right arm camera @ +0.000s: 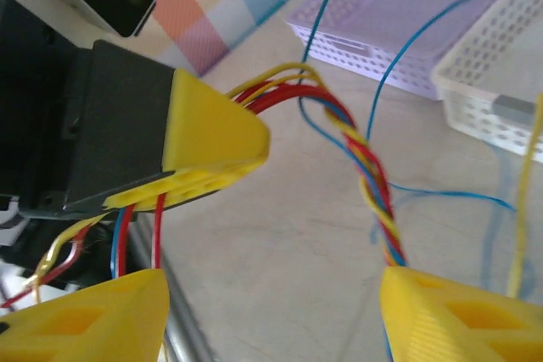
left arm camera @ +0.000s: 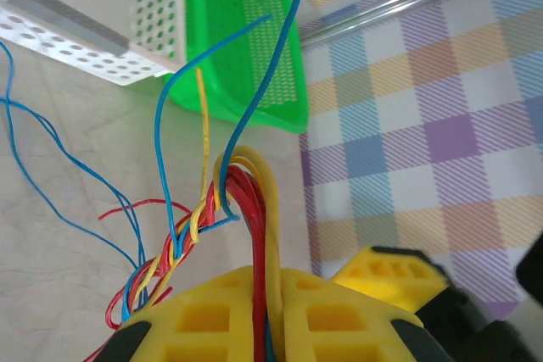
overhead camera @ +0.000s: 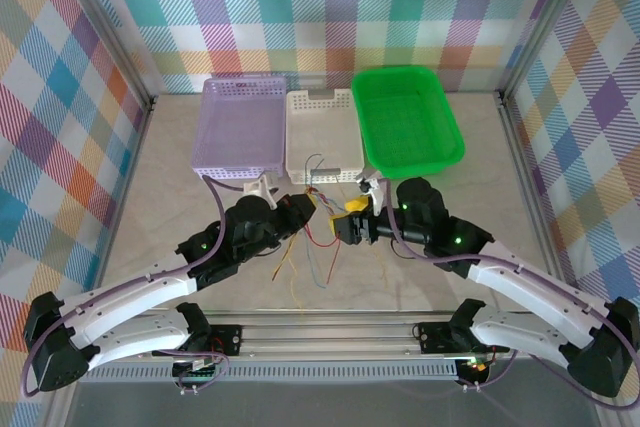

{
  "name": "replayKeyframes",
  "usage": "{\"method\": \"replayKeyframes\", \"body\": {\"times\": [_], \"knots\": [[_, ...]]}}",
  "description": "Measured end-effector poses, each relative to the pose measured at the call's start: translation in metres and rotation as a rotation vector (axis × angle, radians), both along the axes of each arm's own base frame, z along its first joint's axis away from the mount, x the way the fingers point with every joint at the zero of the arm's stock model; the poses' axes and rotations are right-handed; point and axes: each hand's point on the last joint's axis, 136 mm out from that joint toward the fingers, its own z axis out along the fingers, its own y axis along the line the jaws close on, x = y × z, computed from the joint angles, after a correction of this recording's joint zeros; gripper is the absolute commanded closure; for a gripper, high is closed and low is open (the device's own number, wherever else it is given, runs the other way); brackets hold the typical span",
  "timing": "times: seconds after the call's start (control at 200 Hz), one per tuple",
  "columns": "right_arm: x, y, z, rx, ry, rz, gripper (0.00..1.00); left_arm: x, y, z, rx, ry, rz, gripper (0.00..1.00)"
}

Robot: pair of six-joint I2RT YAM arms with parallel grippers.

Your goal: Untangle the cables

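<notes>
The cables point(overhead camera: 320, 239) are thin red, yellow and blue wires, held above the table between the two arms with loose ends dangling toward the near edge. My left gripper point(left arm camera: 276, 281) is shut on a bunch of them, and a twisted braid point(left arm camera: 188, 239) runs off toward my right gripper. In the right wrist view my right gripper point(right arm camera: 271, 320) stands open; the braid point(right arm camera: 373, 184) passes along the inner edge of its right finger point(right arm camera: 458, 320), untouched by the left one. The left gripper's yellow fingers point(right arm camera: 212, 133) hold the same bunch just beyond. From above, left gripper point(overhead camera: 312, 207) and right gripper point(overhead camera: 350, 212) nearly meet.
Three baskets stand in a row at the back: purple point(overhead camera: 243, 127), white point(overhead camera: 300, 137) and green point(overhead camera: 455, 137). Checked walls enclose the table, and a metal rail point(overhead camera: 320, 332) runs along the near edge between the arm bases.
</notes>
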Motion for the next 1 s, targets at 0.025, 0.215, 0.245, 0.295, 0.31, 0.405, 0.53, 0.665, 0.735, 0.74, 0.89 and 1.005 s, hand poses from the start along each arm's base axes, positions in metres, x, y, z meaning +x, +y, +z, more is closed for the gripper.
{"method": "replayKeyframes", "body": {"times": [0.025, 0.215, 0.245, 0.295, 0.31, 0.405, 0.53, 0.665, 0.735, 0.74, 0.89, 1.005], "knots": [[-0.002, 0.001, 0.0, 0.017, 0.015, 0.005, 0.36, -0.001, -0.002, 0.004, -0.009, -0.006, -0.002, 1.0], [-0.014, -0.002, -0.03, 0.051, 0.142, 0.003, 0.36, -0.005, -0.009, 0.035, -0.067, -0.046, 0.011, 1.0], [-0.016, -0.004, -0.034, 0.05, 0.153, 0.0, 0.36, -0.005, -0.009, 0.039, -0.077, -0.049, 0.017, 1.0], [-0.02, -0.008, -0.039, 0.05, 0.161, -0.005, 0.36, -0.005, -0.01, 0.045, -0.093, -0.053, 0.023, 1.0], [-0.021, -0.009, -0.04, 0.05, 0.162, -0.008, 0.36, -0.005, -0.01, 0.046, -0.097, -0.056, 0.026, 1.0], [-0.023, -0.017, -0.039, 0.061, 0.142, -0.038, 0.36, -0.005, -0.01, 0.053, -0.115, -0.061, 0.034, 1.0], [-0.019, -0.037, -0.037, 0.071, 0.098, -0.124, 0.38, -0.006, -0.01, 0.066, -0.128, -0.071, 0.036, 1.0], [-0.012, -0.059, -0.039, 0.068, 0.075, -0.243, 0.42, -0.008, -0.007, 0.083, -0.122, -0.085, 0.03, 1.0], [-0.01, -0.065, -0.041, 0.065, 0.07, -0.273, 0.43, -0.009, -0.005, 0.09, -0.11, -0.098, 0.026, 1.0], [-0.01, -0.065, -0.041, 0.064, 0.07, -0.273, 0.43, -0.009, -0.005, 0.091, -0.11, -0.098, 0.026, 1.0], [-0.007, -0.064, -0.056, 0.033, 0.096, -0.285, 0.44, -0.016, 0.007, 0.098, -0.11, -0.107, 0.028, 1.0], [-0.004, -0.066, -0.083, -0.018, 0.132, -0.31, 0.46, -0.02, 0.014, 0.104, -0.11, -0.123, 0.024, 1.0]]}}
